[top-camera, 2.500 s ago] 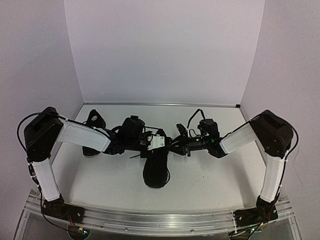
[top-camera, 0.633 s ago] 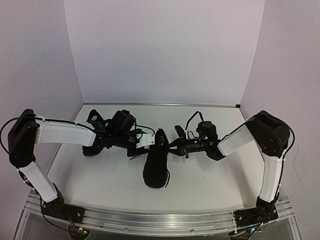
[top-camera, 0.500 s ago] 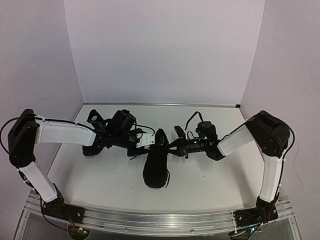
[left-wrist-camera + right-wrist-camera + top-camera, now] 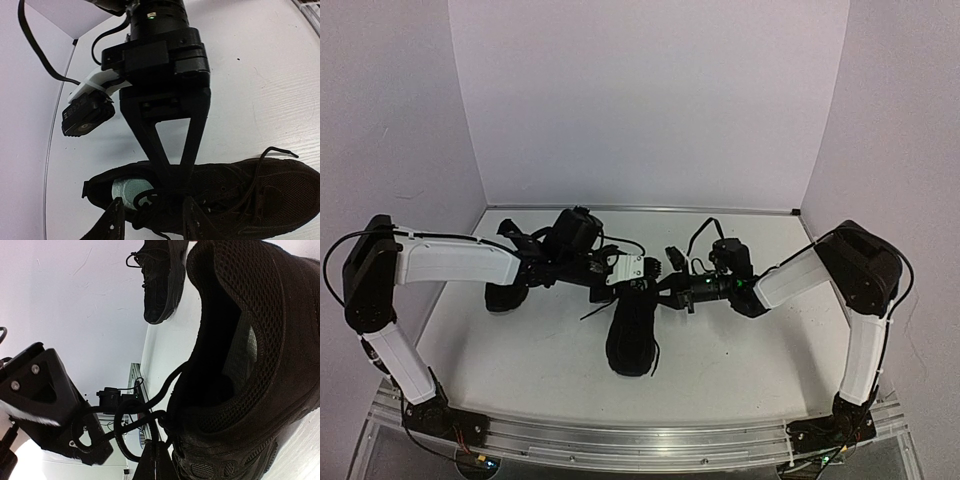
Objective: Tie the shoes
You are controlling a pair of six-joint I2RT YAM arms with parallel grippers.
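Observation:
One black shoe [image 4: 632, 335] lies mid-table with its toe toward me; it also shows in the left wrist view [image 4: 240, 200] and the right wrist view [image 4: 240, 365]. Both grippers meet over its lace knot. My right gripper [image 4: 656, 288] is shut on a loop of its lace [image 4: 131, 426], with the fingers pressed together [image 4: 159, 460]. My left gripper [image 4: 642, 284] is open, and its fingers [image 4: 116, 220] straddle the laces [image 4: 145, 200] by the shoe's opening. The right gripper [image 4: 172, 179] faces it, fingers converging to a point. The second shoe [image 4: 505, 293] lies at the left, partly hidden under the left arm.
The second shoe also shows at the top of the right wrist view [image 4: 160, 280]. A loose lace end [image 4: 280, 150] trails over the white table [image 4: 750, 350]. White walls close the back and both sides. The aluminium rail [image 4: 640, 440] runs along the near edge.

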